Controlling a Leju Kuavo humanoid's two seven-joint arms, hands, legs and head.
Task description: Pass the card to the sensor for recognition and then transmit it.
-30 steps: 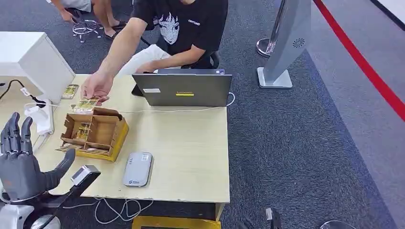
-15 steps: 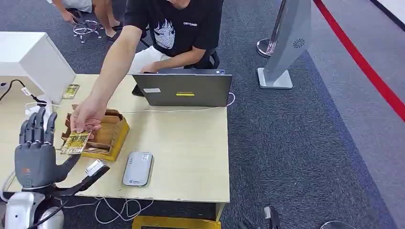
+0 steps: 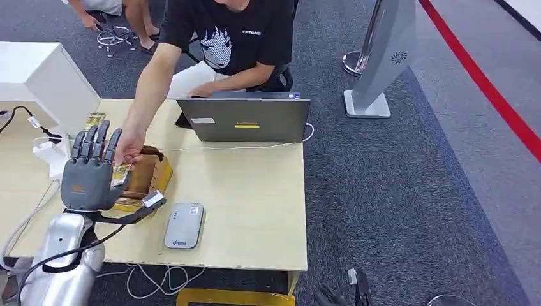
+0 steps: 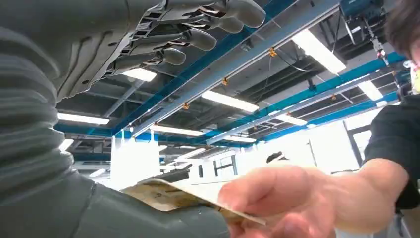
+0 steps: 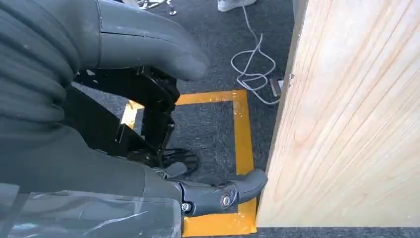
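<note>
My left hand [image 3: 91,171] is raised over the table's left side, its back toward the head camera and its fingers straight and spread. A person's hand [image 3: 131,149] reaches across the table and holds a yellow-green card [image 3: 121,174] against my palm. In the left wrist view the card [image 4: 166,194] lies just above my thumb [image 4: 124,218], pinched by the person's fingers [image 4: 277,198]; my fingers [image 4: 198,29] stay apart from it. The grey sensor [image 3: 184,225] lies flat near the table's front edge. My right hand [image 5: 99,168] hangs beside the table's side panel, holding nothing.
An open wooden card box [image 3: 151,171] stands behind my left hand. A grey laptop [image 3: 249,119] sits at the far edge in front of the seated person. A white box [image 3: 41,76] and cables occupy the far left, and another card [image 3: 94,120] lies there.
My left hand moved from the table's front-left edge over to the wooden box. The person's hand brought the card from behind the box to my palm.
</note>
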